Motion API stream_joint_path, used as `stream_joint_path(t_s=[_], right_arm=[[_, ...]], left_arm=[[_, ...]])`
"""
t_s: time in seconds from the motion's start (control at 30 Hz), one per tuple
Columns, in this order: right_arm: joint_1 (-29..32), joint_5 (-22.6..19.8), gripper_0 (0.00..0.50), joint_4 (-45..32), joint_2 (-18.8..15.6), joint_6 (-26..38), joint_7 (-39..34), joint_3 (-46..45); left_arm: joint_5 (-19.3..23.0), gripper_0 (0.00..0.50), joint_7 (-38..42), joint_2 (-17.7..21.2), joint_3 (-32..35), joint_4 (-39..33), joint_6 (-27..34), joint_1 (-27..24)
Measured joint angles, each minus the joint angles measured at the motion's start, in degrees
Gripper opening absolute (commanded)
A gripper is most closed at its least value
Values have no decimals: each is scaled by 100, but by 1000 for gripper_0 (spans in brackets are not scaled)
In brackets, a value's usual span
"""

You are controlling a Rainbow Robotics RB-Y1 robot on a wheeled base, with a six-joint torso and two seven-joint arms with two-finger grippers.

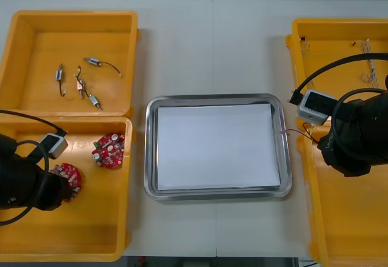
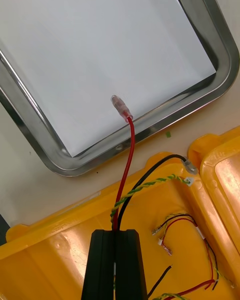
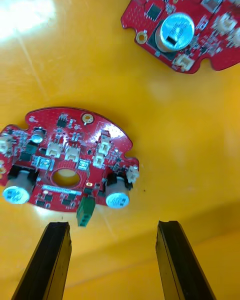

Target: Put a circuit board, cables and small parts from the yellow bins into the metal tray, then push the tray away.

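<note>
Gripping cables (image 2: 131, 145) in my right tool (image 2: 116, 232) for the metal tray (image 2: 225, 55); left tool (image 3: 112, 227) open by a circuit board (image 3: 67, 162).

- My left arm (image 1: 24, 185) sits low at the near left corner of the counter (image 1: 182, 48), with the wrist angled in toward the middle.
- The left jaws stand wide apart, and the two black fingers (image 3: 50, 260) have nothing between them.
- My right arm (image 1: 357, 136) comes in from the right edge, about halfway up the counter.
- The right jaws are pressed together, fingers (image 2: 102, 265) side by side, pinching cables (image 2: 131, 145) that run out past the tips.
</note>
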Motion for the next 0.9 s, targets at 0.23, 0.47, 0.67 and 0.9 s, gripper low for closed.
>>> stream_joint_path(t_s=[0.23, 0.47, 0.67, 0.9], right_arm=[[0, -11, 0, 8, 0, 25, 0, 0], [-1, -11, 0, 9, 0, 79, 0, 0], [-77, 4, 0, 9, 0, 91, 0, 104], [-435, 103, 0, 43, 0, 117, 0, 546]], left_arm=[[378, 500, -21, 0, 622, -82, 557, 0], [429, 500, -963, -144, 1098, -95, 1187, 0], [452, 500, -2331, -474, 1422, -97, 1495, 0], [421, 500, -2459, -828, 1502, -97, 1506, 1]])
